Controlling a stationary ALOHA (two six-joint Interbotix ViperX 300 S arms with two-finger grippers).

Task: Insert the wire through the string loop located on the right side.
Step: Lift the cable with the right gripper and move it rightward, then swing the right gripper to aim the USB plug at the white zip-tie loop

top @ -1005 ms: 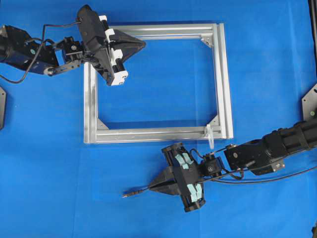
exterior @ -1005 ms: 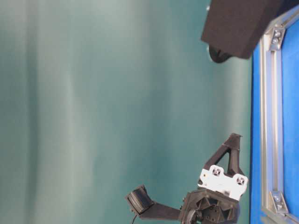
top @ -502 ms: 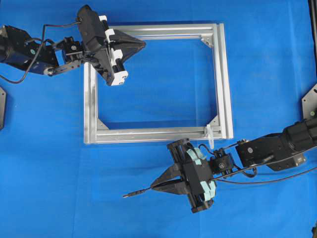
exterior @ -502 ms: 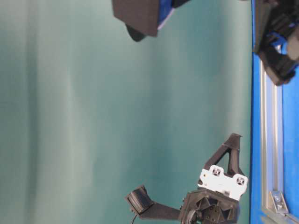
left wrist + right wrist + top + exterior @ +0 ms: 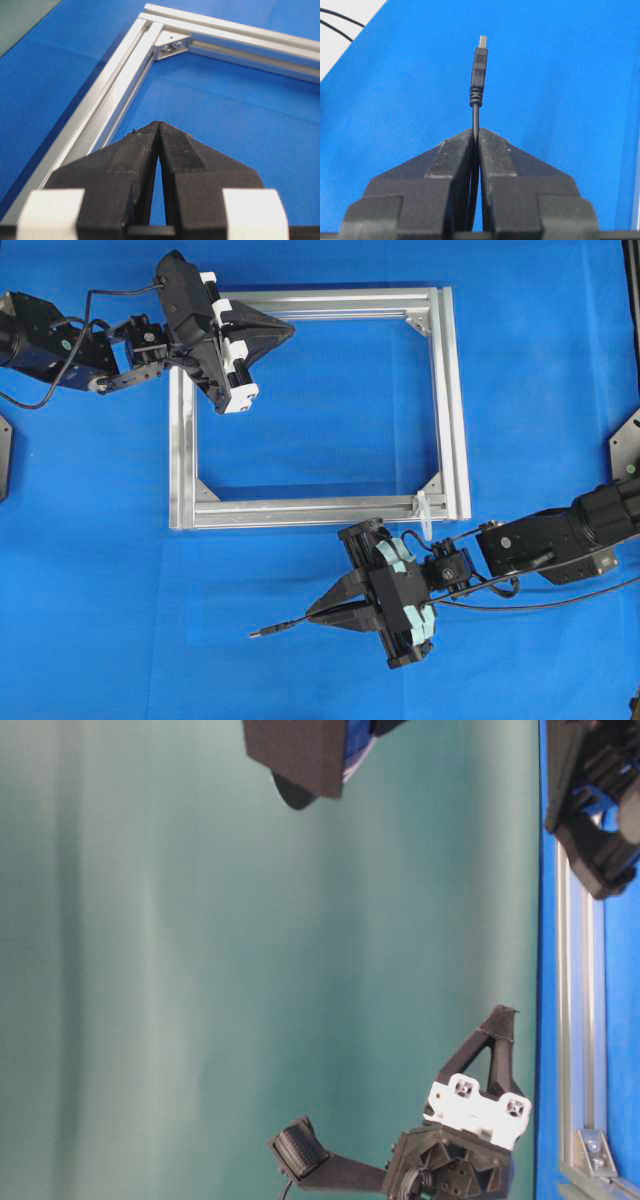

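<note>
Right gripper (image 5: pixel 476 134) clamped on wire (image 5: pixel 478 75), plug tip pointing away from string loop (image 5: pixel 424 512) on frame (image 5: pixel 455 410). Left gripper (image 5: pixel 158 127) closed, empty, above frame corner.

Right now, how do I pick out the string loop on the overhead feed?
Find the silver frame on the blue mat and go to its lower right corner. The string loop hangs there as a small whitish translucent strand across the bottom rail, just above the right pincer; unlike the metal corner brackets, it is soft and pale.
</note>
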